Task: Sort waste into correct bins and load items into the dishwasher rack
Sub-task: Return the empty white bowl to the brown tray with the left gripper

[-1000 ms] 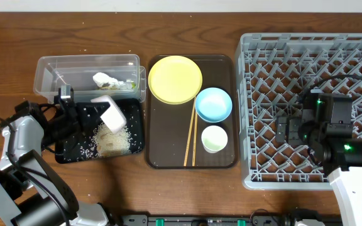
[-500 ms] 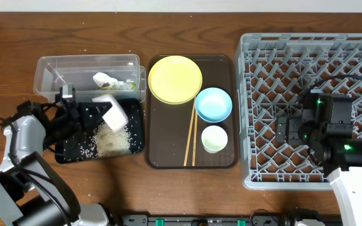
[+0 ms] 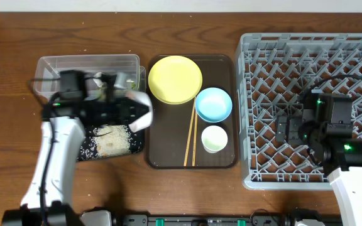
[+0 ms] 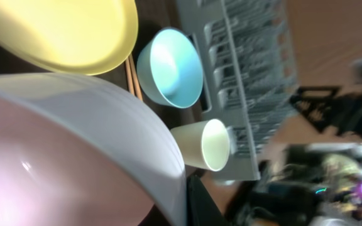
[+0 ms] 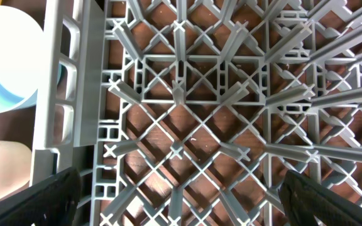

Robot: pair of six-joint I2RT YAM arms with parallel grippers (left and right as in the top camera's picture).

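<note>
1. White bowl (image 3: 141,110): lifted, its rim pinched in the left fingers (image 4: 198,199), over the black tray's (image 3: 131,150) edge beside the brown tray (image 3: 168,147).
2. Rice (image 3: 109,139) lies in the black tray and tissue (image 3: 103,80) in the tub (image 3: 49,66), so the waste seems sorted.
3. Plate (image 3: 175,78), blue bowl (image 3: 213,103), cup (image 3: 214,138) and chopsticks (image 3: 189,141) wait on the brown tray.
4. Rack (image 3: 357,56) holds nothing; right fingers (image 5: 55,202) hang spread above it. All loading remains.

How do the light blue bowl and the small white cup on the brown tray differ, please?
The light blue bowl is wider than the small white cup. The bowl is blue, the cup off-white. Both stand upright and empty on the brown tray, right of the chopsticks.
</note>
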